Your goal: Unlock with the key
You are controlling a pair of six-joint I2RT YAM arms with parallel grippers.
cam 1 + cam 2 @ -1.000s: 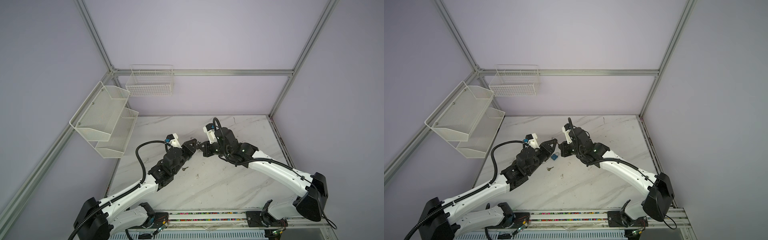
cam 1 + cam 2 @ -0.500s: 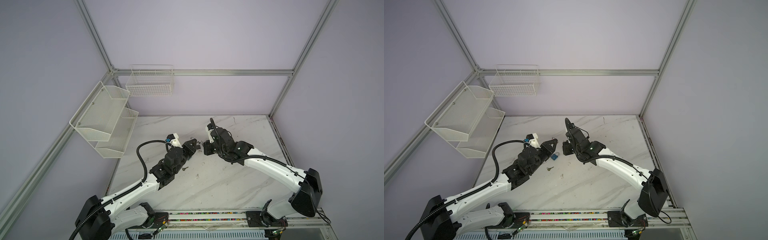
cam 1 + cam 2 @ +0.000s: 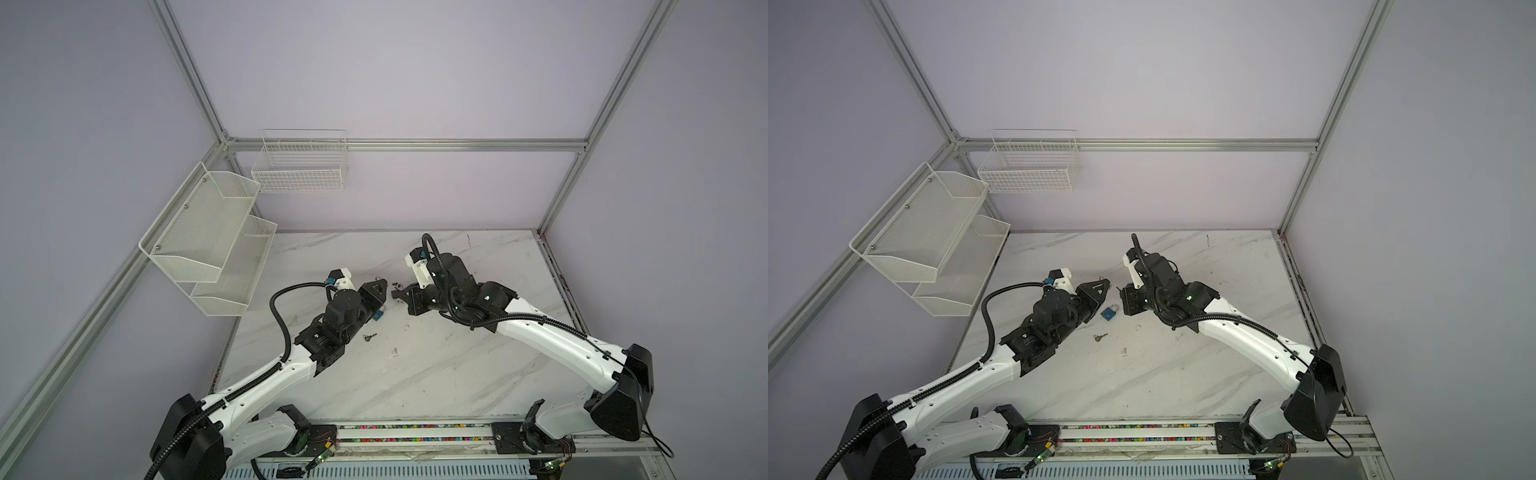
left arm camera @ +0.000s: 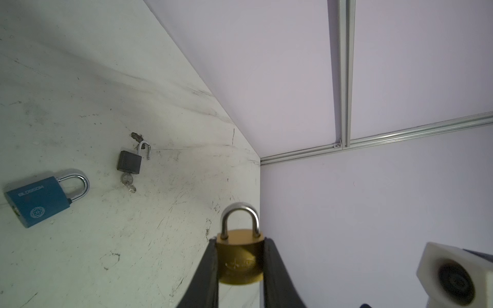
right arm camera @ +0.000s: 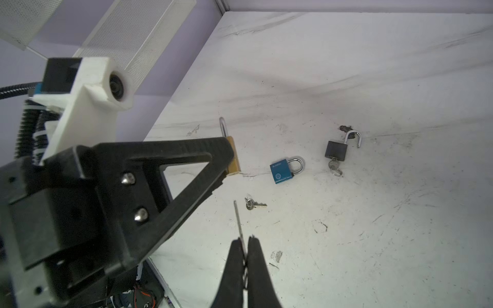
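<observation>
The left tool (image 4: 240, 243) grips a brass padlock (image 4: 238, 262), its shackle shut, while the right tool (image 5: 245, 241) near it pinches a key (image 5: 238, 221), not yet inserted.

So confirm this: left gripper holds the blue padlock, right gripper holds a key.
Not quite. The left gripper holds the brass padlock; the blue padlock lies on the table, as the left wrist view shows. The right gripper does hold a key.
</observation>
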